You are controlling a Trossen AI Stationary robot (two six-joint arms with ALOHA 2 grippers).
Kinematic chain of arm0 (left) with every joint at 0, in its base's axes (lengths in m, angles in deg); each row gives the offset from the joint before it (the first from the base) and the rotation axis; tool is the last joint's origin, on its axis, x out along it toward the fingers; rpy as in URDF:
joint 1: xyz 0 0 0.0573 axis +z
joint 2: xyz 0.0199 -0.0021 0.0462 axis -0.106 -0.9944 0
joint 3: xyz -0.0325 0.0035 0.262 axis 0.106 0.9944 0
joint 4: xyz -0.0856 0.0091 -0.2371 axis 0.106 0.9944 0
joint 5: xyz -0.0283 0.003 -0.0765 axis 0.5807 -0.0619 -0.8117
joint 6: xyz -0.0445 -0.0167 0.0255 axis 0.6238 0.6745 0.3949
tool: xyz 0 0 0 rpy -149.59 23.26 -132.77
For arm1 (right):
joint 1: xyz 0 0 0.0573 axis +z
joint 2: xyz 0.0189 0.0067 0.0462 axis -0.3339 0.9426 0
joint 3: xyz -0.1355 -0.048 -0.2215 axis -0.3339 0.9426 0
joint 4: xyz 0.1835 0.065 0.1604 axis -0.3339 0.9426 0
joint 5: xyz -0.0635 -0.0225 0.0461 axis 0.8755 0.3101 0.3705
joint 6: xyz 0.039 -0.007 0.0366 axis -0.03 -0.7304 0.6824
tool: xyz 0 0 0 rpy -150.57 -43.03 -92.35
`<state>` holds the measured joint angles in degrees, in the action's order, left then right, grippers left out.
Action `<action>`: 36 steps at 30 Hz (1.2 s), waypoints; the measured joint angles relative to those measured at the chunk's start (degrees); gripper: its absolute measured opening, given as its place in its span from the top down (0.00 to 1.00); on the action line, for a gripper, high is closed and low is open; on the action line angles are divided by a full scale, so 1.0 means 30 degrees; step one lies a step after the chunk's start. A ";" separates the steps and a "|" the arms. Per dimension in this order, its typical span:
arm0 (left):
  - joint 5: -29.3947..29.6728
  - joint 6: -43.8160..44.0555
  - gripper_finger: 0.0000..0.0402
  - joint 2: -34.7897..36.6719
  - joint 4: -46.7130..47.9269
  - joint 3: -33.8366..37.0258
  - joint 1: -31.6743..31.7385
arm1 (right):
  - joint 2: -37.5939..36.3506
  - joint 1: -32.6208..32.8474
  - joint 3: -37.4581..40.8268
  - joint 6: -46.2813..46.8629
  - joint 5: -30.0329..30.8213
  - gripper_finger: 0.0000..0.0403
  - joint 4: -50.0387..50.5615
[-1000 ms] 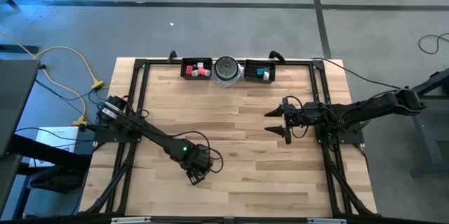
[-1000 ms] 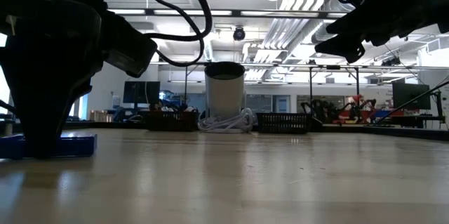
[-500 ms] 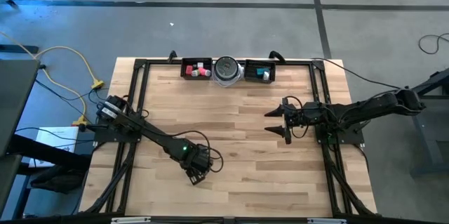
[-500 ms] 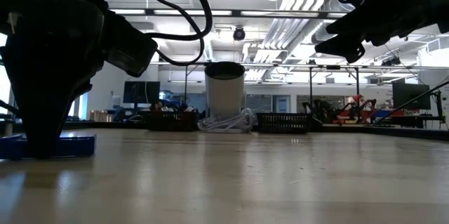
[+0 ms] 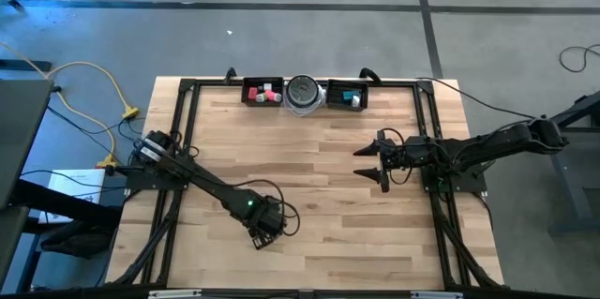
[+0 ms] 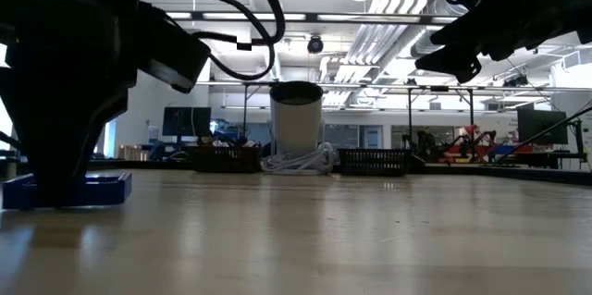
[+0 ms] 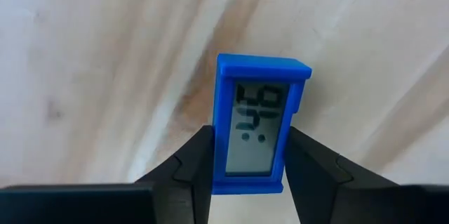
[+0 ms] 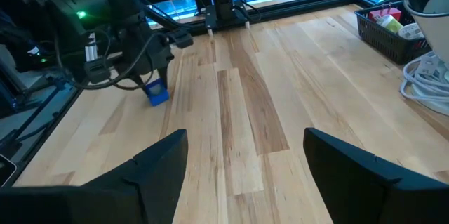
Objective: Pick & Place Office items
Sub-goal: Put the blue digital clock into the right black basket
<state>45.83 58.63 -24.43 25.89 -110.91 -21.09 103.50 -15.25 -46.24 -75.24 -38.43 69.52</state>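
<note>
I count two arms, two black trays (image 5: 262, 92), one tall white round container and one blue flat piece (image 7: 255, 123).

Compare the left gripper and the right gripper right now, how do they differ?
The left gripper is down at the table, shut on the blue flat piece; the right gripper hangs above the table, open and empty. The left sits near the front edge, the right mid-table. Both are dark and two-fingered.

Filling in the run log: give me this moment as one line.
left gripper: shut on blue flat piece, low on table | right gripper: open, empty, waiting mid-table | trays: hold other items
</note>
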 joint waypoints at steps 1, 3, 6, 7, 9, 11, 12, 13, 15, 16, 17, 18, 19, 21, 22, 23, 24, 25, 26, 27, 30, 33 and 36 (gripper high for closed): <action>0.0471 -0.0193 0.67 -0.0038 0.0485 -0.0273 -0.0014 | 0.0000 0.0000 0.0000 0.0000 0.0000 0.33 0.0000; 0.1491 -0.0476 0.67 -0.0095 0.1625 -0.0753 -0.0079 | 0.0000 0.0000 0.0000 0.0000 -0.0006 0.33 0.0006; 0.2875 -0.0711 0.67 -0.0033 0.2798 -0.1358 -0.0223 | 0.0000 0.0007 0.0000 0.0000 -0.0049 0.33 0.0007; 0.3269 -0.0704 0.67 0.0080 0.3281 -0.1446 -0.0247 | 0.0000 0.0002 0.0000 0.0009 -0.0051 0.33 0.0007; 0.3688 -0.0629 0.67 0.0271 0.3801 -0.1432 -0.0258 | -0.0002 0.0000 0.0000 0.0069 -0.0051 0.33 0.0007; 0.3959 -0.0633 0.67 0.0586 0.3774 -0.1436 -0.0258 | -0.0002 0.0007 0.0000 0.0073 -0.0051 0.33 0.0013; 0.4222 -0.0637 0.67 0.0843 0.3866 -0.1438 -0.0258 | -0.0007 0.0007 0.0000 0.0073 -0.0051 0.33 -0.0006; 0.4484 -0.0666 0.67 0.1135 0.3998 -0.1438 -0.0254 | -0.0007 0.0007 0.0000 0.0101 -0.0052 0.33 0.0008; 0.5463 -0.0718 0.67 0.1735 0.4128 -0.1449 -0.0356 | -0.0007 0.0007 0.0000 0.0343 -0.0058 0.33 -0.0020; 0.6115 -0.0720 0.67 0.2051 0.4292 -0.1453 -0.0438 | -0.0007 0.0007 0.0000 0.0394 -0.0071 0.33 -0.0029; 0.6856 -0.0742 0.67 0.2447 0.4498 -0.1453 -0.0531 | -0.0007 0.0007 0.0000 0.0423 -0.0086 0.33 -0.0025; 0.7550 -0.0684 0.67 0.2889 0.4746 -0.1453 -0.0664 | -0.0007 0.0007 0.0000 0.0423 -0.0109 0.33 -0.0025; 0.8336 -0.0591 0.67 0.3328 0.4994 -0.1470 -0.0827 | -0.0007 0.0007 0.0000 0.0423 -0.0112 0.33 -0.0055; 0.9815 -0.0085 0.67 0.4214 0.5768 -0.1489 -0.1111 | -0.0007 0.0007 0.0000 0.0422 -0.0109 0.33 -0.0215; 1.0576 0.0248 0.67 0.4655 0.6275 -0.1489 -0.1340 | -0.0007 0.0007 0.0000 0.0408 -0.0109 0.33 -0.0322; 1.1412 0.0605 0.67 0.5115 0.6636 -0.1489 -0.1567 | -0.0007 0.0001 0.0000 0.0367 -0.0116 0.33 -0.0537; 1.2356 0.0978 0.67 0.5603 0.7030 -0.1489 -0.1845 | -0.0007 0.0000 0.0000 0.0300 -0.0110 0.33 -0.0740; 1.3258 0.1350 0.67 0.6064 0.7439 -0.1489 -0.2151 | -0.0007 0.0000 0.0000 0.0122 -0.0110 0.33 -0.0927; 1.4129 0.1691 0.67 0.6517 0.7854 -0.1489 -0.2490 | -0.0007 0.0000 0.0000 -0.0053 -0.0098 0.33 -0.1108; 1.4898 0.1973 0.67 0.6914 0.8224 -0.1489 -0.2804 | -0.0007 0.0000 0.0000 -0.0175 -0.0037 0.33 -0.1240; 1.7418 0.2769 0.67 0.8080 0.9203 -0.1392 -0.3804 | -0.0007 -0.0040 0.0000 -0.0583 -0.0029 0.33 -0.1432; 1.9801 0.3403 0.67 0.9219 0.9843 -0.1025 -0.4686 | -0.0007 -0.0230 0.0000 -0.0648 0.0028 0.33 -0.1435; 2.1331 0.3747 0.67 1.0355 1.0025 -0.0333 -0.5257 | -0.0007 -0.0495 0.0000 -0.0658 0.0047 0.33 -0.1432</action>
<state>109.82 69.87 6.64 55.97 -111.91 -36.86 103.48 -16.74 -46.24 -77.21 -38.29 65.22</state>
